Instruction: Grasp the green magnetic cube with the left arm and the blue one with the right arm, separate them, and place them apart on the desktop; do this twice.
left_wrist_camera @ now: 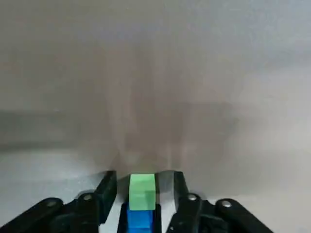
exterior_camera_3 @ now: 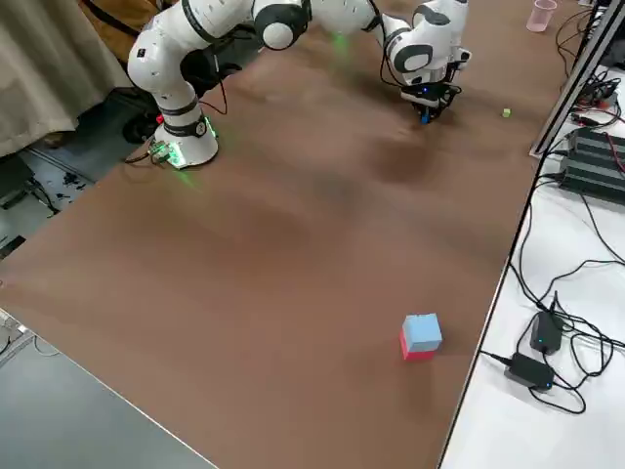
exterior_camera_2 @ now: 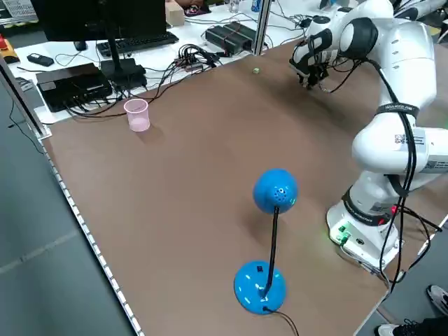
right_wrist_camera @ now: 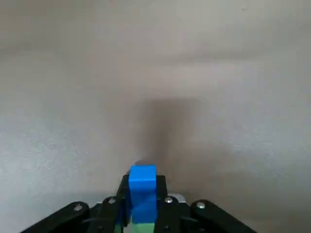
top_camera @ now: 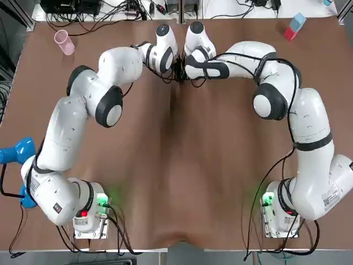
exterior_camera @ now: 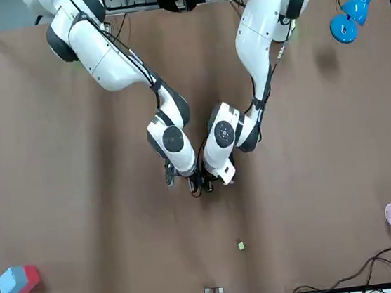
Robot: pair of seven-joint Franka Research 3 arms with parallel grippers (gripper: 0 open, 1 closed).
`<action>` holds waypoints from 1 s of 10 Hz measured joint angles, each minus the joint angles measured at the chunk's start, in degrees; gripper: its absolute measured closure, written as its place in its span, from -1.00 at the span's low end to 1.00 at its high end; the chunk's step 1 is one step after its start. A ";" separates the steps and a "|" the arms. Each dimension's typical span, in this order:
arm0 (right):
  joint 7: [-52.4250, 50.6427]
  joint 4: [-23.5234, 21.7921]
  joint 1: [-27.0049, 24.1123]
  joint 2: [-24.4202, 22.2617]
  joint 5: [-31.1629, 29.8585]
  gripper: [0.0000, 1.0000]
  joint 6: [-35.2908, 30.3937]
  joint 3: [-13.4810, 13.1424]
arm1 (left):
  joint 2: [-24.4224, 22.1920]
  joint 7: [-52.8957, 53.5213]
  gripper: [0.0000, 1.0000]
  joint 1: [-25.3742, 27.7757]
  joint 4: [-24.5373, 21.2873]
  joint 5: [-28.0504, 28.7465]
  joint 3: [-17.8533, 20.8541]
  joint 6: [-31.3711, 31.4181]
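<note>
At the top view's upper centre, both arms meet over the joined cubes. The right gripper (right_wrist_camera: 143, 180) clamps the blue cube (right_wrist_camera: 143, 191). The left gripper (left_wrist_camera: 142, 178) straddles the green cube (left_wrist_camera: 142, 190), fingers slightly clear, likely readying the pull-apart.

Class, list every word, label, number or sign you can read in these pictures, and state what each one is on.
No text can be read.
Right arm's sticker: print too small to read.
Left arm's sticker: too small to read.
Keyboard: key legends too small.
Green cube and blue cube: no marks seen.
</note>
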 joint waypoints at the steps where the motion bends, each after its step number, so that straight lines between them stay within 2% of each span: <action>1: 0.00 0.00 0.00 0.00 -0.01 0.52 0.00 0.00 | -0.04 0.86 0.04 -0.01 0.01 0.00 -0.07 -0.05; 2: 0.00 0.00 0.00 0.00 -0.02 0.52 -0.01 0.00 | -0.09 1.46 0.38 -0.07 0.02 0.00 -0.12 -0.08; 3: 0.00 0.00 0.00 0.00 -0.02 0.52 -0.02 0.00 | -0.08 1.91 0.48 -0.09 0.04 0.00 -0.12 -0.08; 4: 0.00 0.00 -0.01 0.00 -0.03 0.52 -0.03 0.00 | -0.08 2.26 0.53 -0.09 0.05 0.00 -0.11 -0.06; 10: 0.00 0.01 -0.02 0.00 -0.20 0.52 -0.06 0.08 | -0.23 3.99 0.53 2.01 0.85 0.00 0.40 0.40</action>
